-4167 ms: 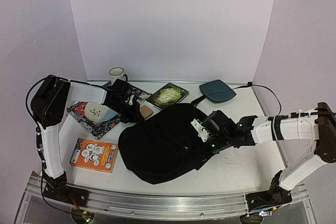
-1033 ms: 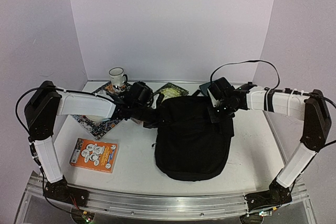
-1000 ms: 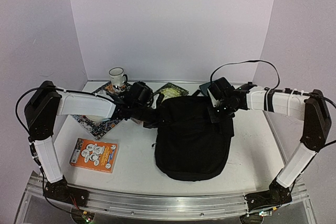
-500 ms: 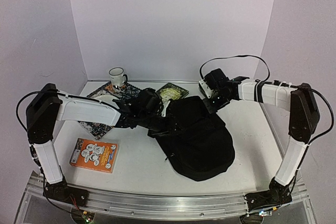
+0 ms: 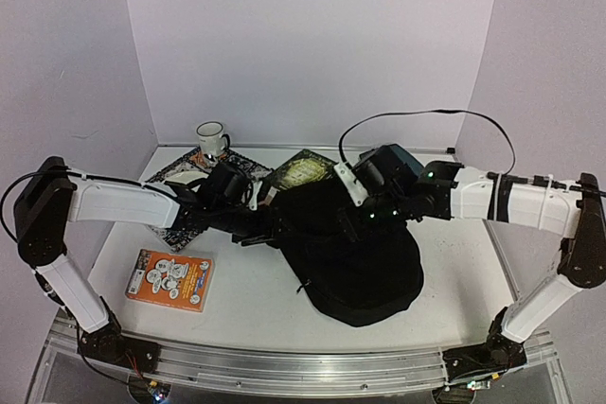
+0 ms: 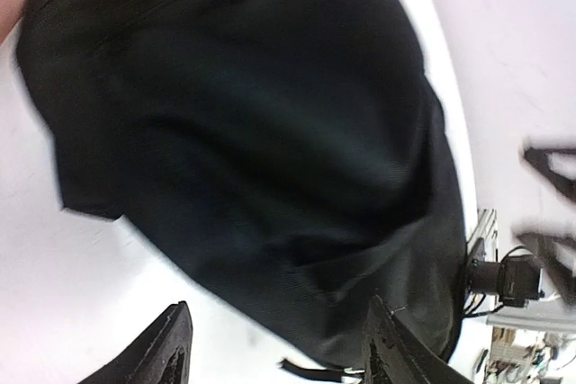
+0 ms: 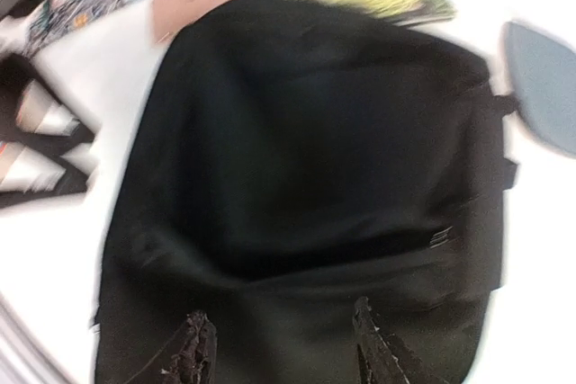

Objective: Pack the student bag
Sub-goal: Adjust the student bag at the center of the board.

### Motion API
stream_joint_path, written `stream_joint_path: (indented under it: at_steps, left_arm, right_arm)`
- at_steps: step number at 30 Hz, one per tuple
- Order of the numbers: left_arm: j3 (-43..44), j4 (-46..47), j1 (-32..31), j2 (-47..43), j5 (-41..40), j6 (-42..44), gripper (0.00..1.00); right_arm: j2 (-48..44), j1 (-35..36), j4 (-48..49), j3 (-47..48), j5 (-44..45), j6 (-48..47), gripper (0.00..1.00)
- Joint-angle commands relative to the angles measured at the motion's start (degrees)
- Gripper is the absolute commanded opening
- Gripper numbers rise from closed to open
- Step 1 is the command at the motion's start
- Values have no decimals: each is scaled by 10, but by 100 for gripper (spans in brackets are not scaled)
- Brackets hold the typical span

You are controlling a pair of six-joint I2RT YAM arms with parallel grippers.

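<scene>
The student bag (image 5: 355,257) is a large floppy black backpack slumped on the white table, mid-right. My left gripper (image 5: 258,230) sits low at the bag's left edge. In the left wrist view my left gripper (image 6: 274,359) is open, with table and the bag ahead of its fingertips. My right gripper (image 5: 365,217) hovers over the bag's upper part. In the right wrist view my right gripper (image 7: 285,354) is open above the black fabric (image 7: 315,159), holding nothing.
A mug (image 5: 211,136) stands at the back left beside a patterned magazine (image 5: 175,232). An orange box (image 5: 170,279) lies front left. A green book (image 5: 303,171) and a dark-teal pad (image 7: 544,87) lie behind the bag. A pink item (image 7: 193,2) rests near the magazine.
Both grippers went from shut on the bag's top to open, and the bag slumped onto the table. The left gripper drew back left; the right came forward over the bag.
</scene>
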Motion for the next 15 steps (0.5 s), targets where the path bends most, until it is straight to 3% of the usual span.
stream_joint_path:
  at_steps: [1,6,12,15]
  left_arm:
    - [-40,39,18,-12,23,-40,66]
    - [-61,131,23,27,75,-86,67]
    - [-44,160,20,57,84,-95,65]
    - [-37,170,18,73,85,-98,59]
  right_arm:
    - [-6,58,-23,-22,-12,89,54]
    - [9,118,-28,-27,-8,123,57]
    - [37,152,-36,-33,-29,135,58]
    - [58,157,-38,-40,-35,136,59]
